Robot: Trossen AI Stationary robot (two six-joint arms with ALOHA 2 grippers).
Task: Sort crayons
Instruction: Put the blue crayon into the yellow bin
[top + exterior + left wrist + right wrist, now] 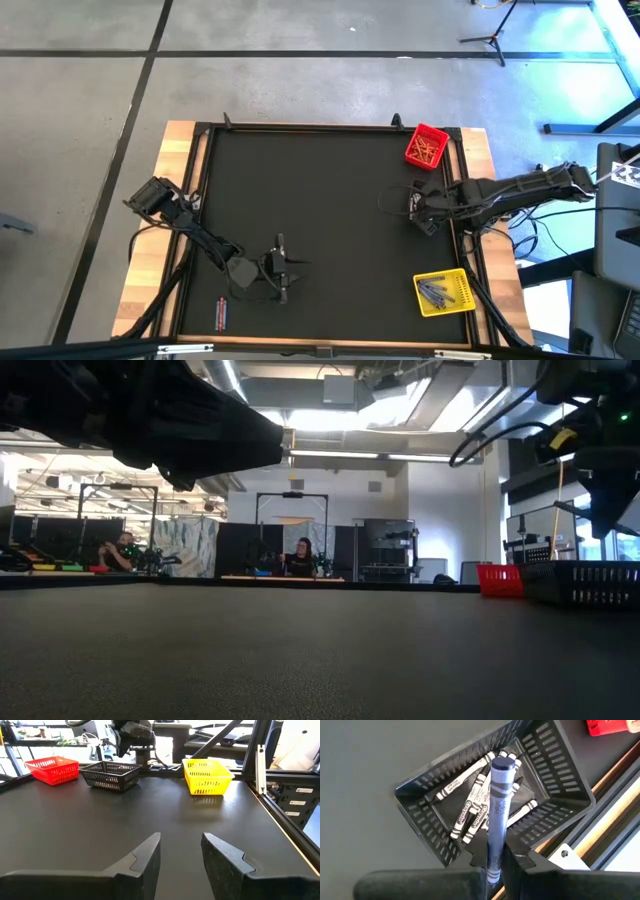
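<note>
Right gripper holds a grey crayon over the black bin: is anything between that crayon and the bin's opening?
Nothing visible. The right gripper holds the grey crayon directly above the open black bin, which holds only black crayons lying on its floor. The left gripper waits open, far across the table.

"Crayola" reads on the crayons [470, 810] lying in the black bin [555, 790].

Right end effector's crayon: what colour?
Grey-blue crayon, clearest in right wrist view, held above the black bin.
</note>
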